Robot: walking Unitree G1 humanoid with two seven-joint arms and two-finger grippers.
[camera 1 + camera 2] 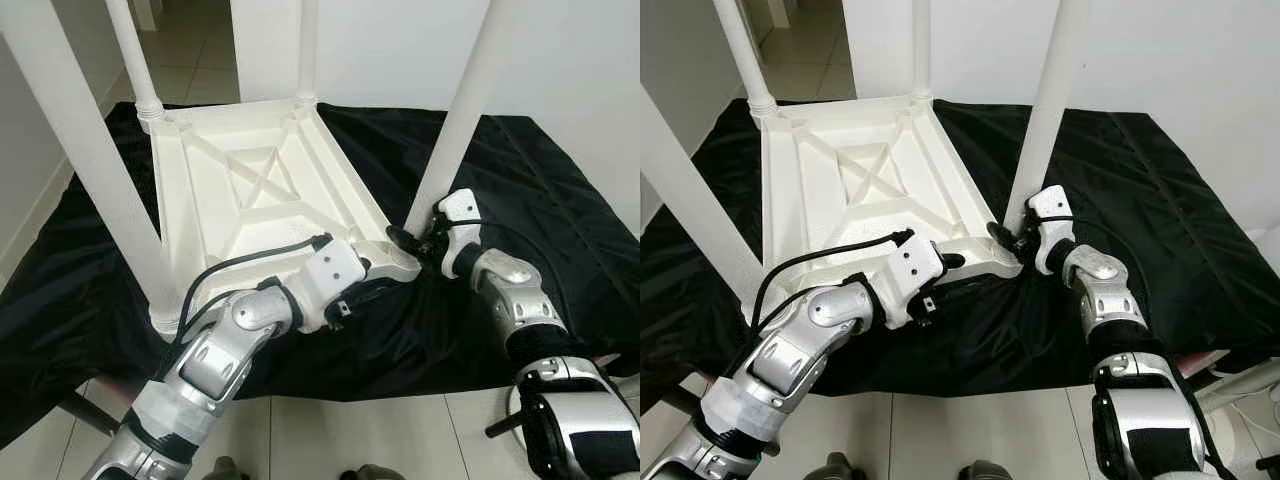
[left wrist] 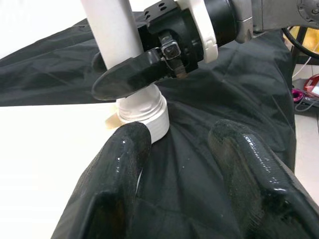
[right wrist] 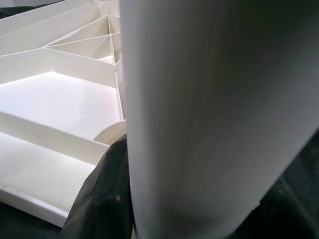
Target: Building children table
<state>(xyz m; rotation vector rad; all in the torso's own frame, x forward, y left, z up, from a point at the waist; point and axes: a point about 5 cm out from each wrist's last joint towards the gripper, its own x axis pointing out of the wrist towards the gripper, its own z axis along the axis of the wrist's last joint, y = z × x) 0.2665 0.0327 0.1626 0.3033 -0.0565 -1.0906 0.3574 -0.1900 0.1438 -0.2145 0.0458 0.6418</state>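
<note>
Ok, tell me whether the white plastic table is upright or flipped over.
Flipped over: the white plastic table lies top-down on the black cloth, ribbed underside up, legs pointing upward.

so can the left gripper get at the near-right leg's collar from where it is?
Probably yes. The left gripper is open, close below the collar, with only black cloth between; the right gripper grips higher up the leg.

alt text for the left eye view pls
A white plastic table lies upside down on a black cloth, four legs up. The right gripper grips the near right leg at its base; the left gripper rests at that corner.
</note>
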